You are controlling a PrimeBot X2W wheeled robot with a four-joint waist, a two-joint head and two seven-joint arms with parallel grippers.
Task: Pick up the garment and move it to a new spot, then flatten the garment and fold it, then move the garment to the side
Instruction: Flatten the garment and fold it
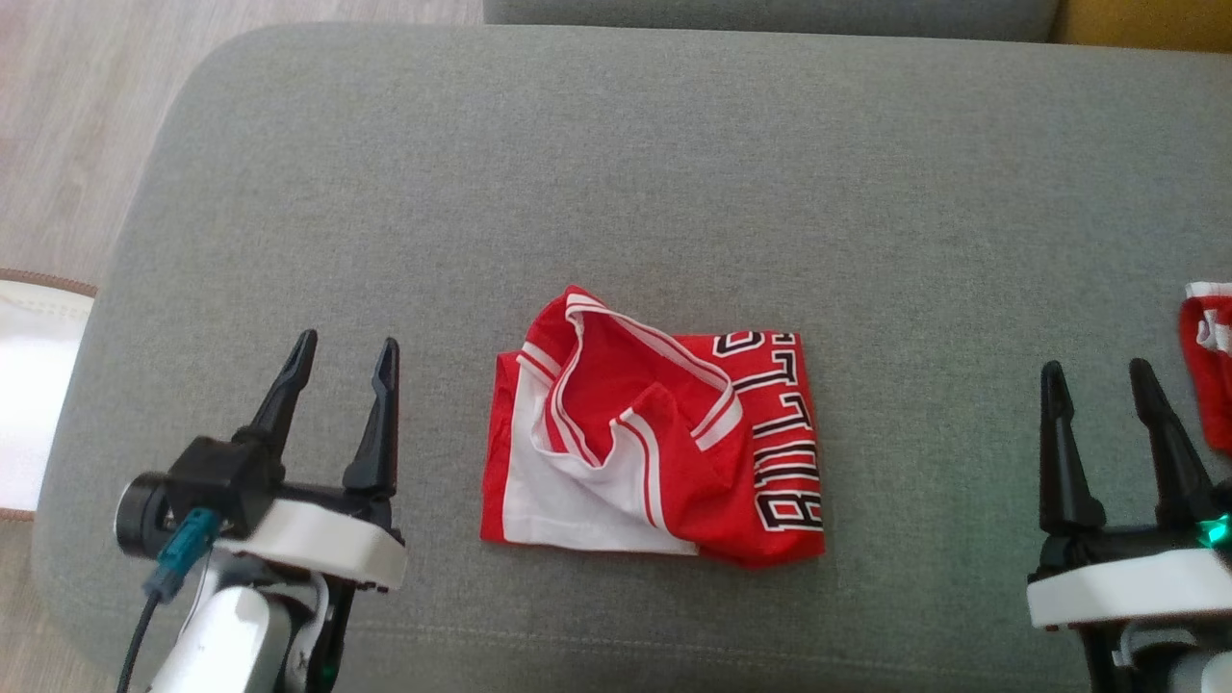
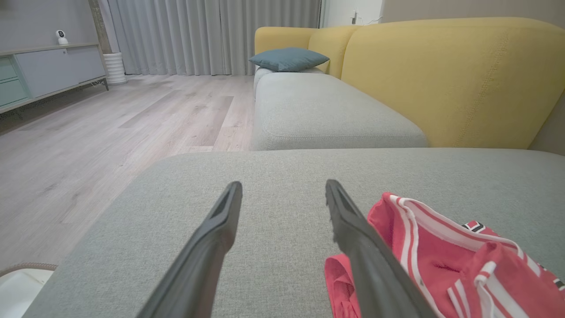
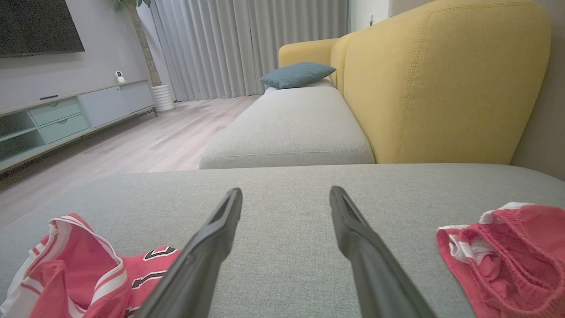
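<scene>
The grey sofa cushion (image 1: 616, 144) bears a red basketball jersey (image 1: 674, 452) well right of the left claw (image 1: 348, 337), and another red garment (image 1: 1208, 375) just right of the right claw (image 1: 1095, 363).

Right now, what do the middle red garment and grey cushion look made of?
Red garment: likely thin knit jersey, matte; soft creases, white trim, black lettering. Grey cushion: likely woven upholstery, matte; fine flecked weave, stitched seam near front edge.
</scene>
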